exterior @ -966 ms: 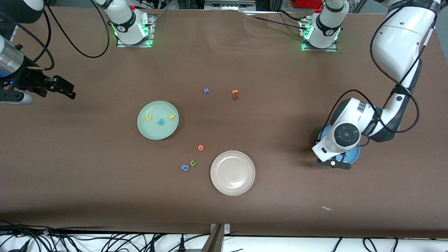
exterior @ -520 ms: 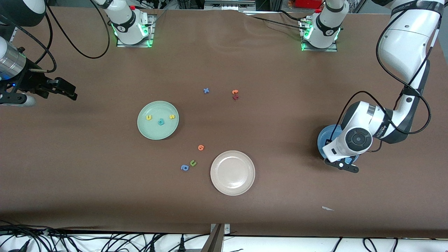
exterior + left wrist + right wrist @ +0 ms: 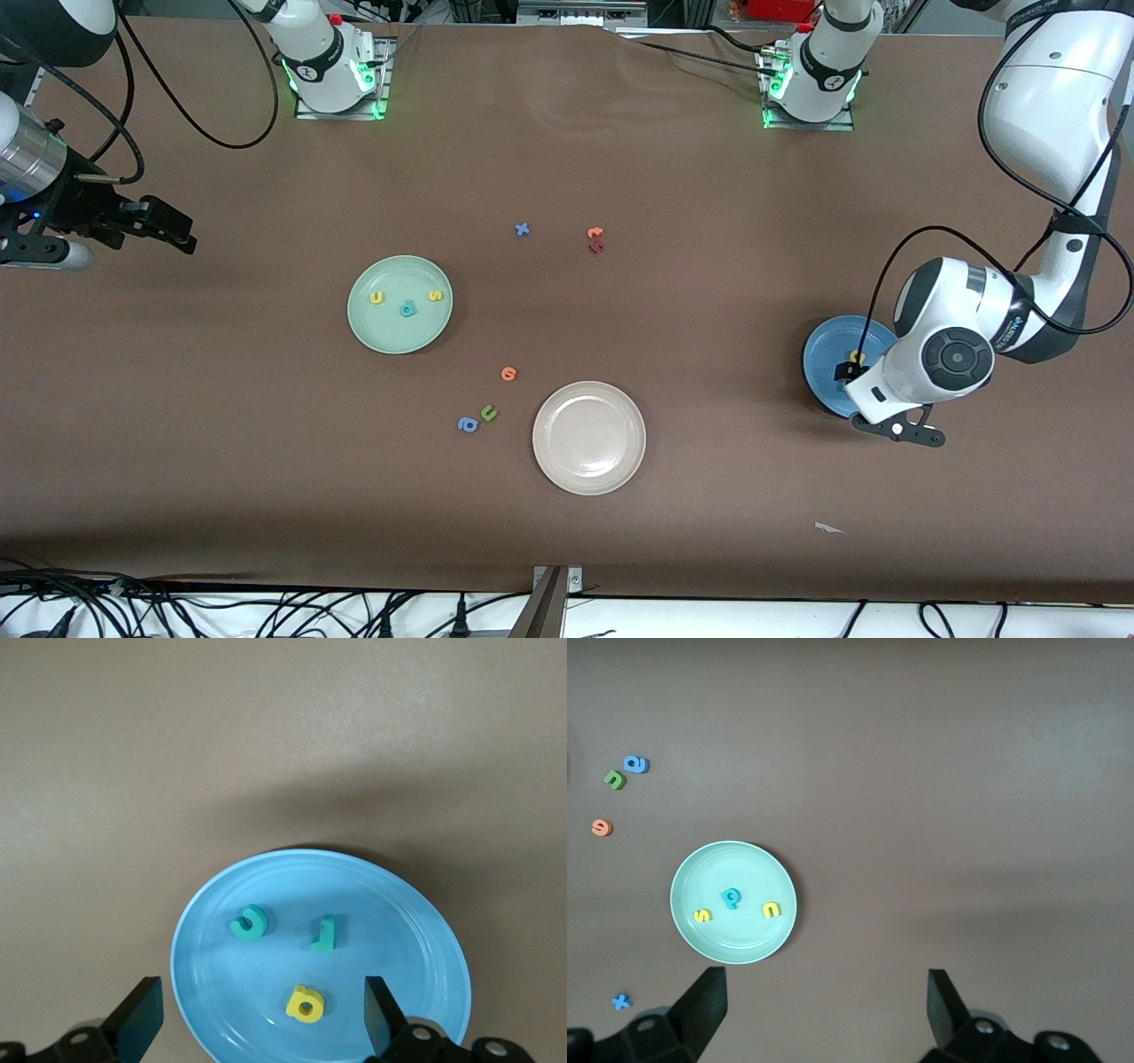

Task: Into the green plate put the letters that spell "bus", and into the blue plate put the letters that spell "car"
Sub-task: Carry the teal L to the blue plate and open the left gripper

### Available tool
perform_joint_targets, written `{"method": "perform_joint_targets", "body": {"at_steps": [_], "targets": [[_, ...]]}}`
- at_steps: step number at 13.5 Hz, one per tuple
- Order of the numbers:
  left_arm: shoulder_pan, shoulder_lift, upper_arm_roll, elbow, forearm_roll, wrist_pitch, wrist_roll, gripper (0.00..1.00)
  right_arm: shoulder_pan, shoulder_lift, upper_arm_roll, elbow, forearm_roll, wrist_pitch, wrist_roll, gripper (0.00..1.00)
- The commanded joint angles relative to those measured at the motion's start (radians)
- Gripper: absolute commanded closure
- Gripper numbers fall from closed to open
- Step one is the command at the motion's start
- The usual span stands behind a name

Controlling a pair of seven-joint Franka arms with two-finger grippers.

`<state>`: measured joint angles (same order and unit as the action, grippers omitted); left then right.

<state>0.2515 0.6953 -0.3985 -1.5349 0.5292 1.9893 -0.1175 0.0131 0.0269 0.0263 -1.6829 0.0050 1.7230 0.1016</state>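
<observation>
A wide table (image 3: pixel 673 177) under a brown cloth carried three round rimmed plates: a pale mint-green plate (image 3: pixel 400 337), a cream-white plate (image 3: pixel 588 438) nearer the front camera, and a medium-blue plate (image 3: pixel 824 354) toward the left arm's end. Loose foam letters lay on the cloth: a blue "x" (image 3: pixel 522 229), an orange letter (image 3: pixel 508 373), a green "u" (image 3: pixel 488 412) and a blue "a" (image 3: pixel 467 424).

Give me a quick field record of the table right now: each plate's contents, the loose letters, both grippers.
green plate: yellow u, teal b, yellow s
blue plate: teal c, teal r, yellow a
white plate: nothing in it
loose letters: blue x, orange pair, orange e, green u, blue a
left gripper: open, over blue plate
right gripper: open, waiting
</observation>
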Motion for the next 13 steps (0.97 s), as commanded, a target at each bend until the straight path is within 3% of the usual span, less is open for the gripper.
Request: {"method": "perform_joint_targets", "body": {"at_steps": [1,4,7,11,13], "targets": [[0.008,-0.040,-0.003,0.004,-0.035,-0.027,0.029,0.00,-0.010,0.011,0.012,0.031,0.015,-0.023,0.001,0.00],[0.035,-0.065,-0.003,0.035,-0.138,-0.029,0.029,0.00,0.015,0.011,0.012,0.031,0.007,-0.023,0.007,0.00],[0.063,-0.102,-0.008,0.035,-0.147,-0.090,0.038,0.00,0.013,0.011,0.010,0.031,0.007,-0.023,0.009,0.00],[0.068,-0.180,0.004,-0.002,-0.259,-0.118,0.044,0.00,0.018,0.011,0.012,0.037,0.007,-0.023,0.006,0.00],[-0.022,-0.249,0.102,-0.004,-0.323,-0.187,0.045,0.00,0.015,0.007,0.009,0.037,0.009,-0.029,0.003,0.00]]}}
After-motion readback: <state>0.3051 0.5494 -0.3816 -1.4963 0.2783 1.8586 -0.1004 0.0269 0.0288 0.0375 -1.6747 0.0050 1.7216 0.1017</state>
